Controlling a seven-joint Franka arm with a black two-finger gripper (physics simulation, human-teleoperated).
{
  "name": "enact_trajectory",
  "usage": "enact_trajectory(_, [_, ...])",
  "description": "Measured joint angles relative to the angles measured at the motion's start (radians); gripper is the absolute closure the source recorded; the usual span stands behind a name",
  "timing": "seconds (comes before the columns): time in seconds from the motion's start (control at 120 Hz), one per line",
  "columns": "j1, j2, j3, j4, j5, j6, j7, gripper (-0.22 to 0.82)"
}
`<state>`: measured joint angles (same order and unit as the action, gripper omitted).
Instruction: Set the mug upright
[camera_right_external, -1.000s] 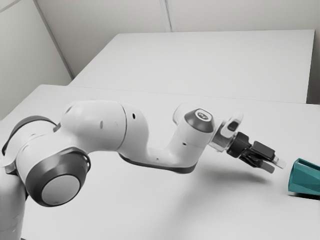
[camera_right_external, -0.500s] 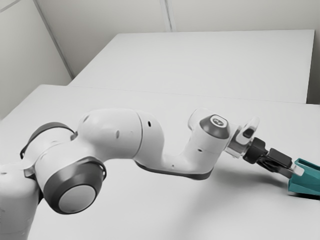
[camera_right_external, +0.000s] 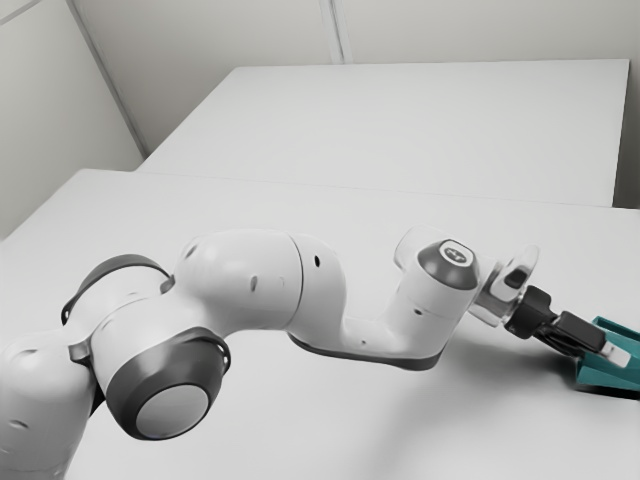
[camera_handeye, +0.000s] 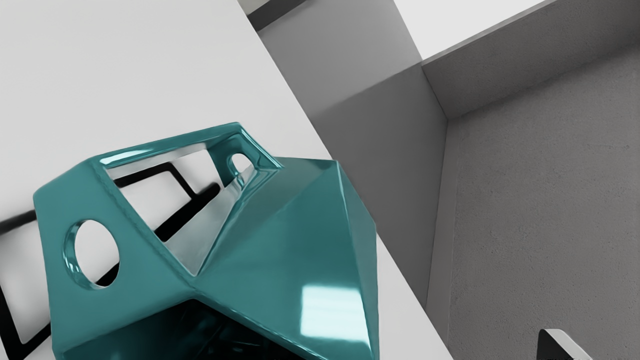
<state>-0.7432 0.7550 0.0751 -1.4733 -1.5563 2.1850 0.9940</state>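
Note:
In the exterior view, my gripper (camera_right_external: 608, 357) is at the right edge, its near fingertip overlapping the teal mug (camera_right_external: 598, 378). The mug lies on its side on the table, with its dark mouth facing my hand and part of it cut off by the picture's edge. From the wrist camera, the faceted mug (camera_handeye: 295, 235) shows a handle pierced by holes. My gripper (camera_handeye: 320, 345) stands open there, one fingertip (camera_handeye: 557, 345) apart from the mug's wall. The other fingertip is hidden, and I cannot tell whether it is inside the mouth.
The white table (camera_right_external: 250, 400) extends around the mug, and its edge runs close behind the mug in the wrist view. A second white table surface (camera_right_external: 420, 120) lies farther back. Grey walls (camera_handeye: 540, 200) rise beyond the table edge.
My hand has moved toward the exterior view's right and lower, from a gap before the mug to overlapping its mouth end. The mug has not visibly moved.

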Motion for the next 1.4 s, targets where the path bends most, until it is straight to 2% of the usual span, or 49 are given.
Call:
enact_trajectory(0.383, [-0.007, 0.000, 0.002, -0.001, -0.002, 0.004, 0.010, 0.59])
enact_trajectory(0.533, [-0.009, -0.001, 0.006, -0.001, -0.001, 0.005, 0.012, 0.70])
enact_trajectory(0.783, [-0.016, -0.025, 0.017, -0.002, 0.008, 0.010, 0.014, 0.76])
enact_trajectory(0.992, [0.002, -0.127, 0.022, -0.053, 0.084, 0.019, 0.010, 0.78])
enact_trajectory(1.175, [0.054, -0.227, 0.028, -0.106, 0.292, 0.020, -0.027, 0.78])
enact_trajectory(1.4, [0.161, -0.346, -0.001, -0.194, 0.571, 0.014, -0.097, 0.79])
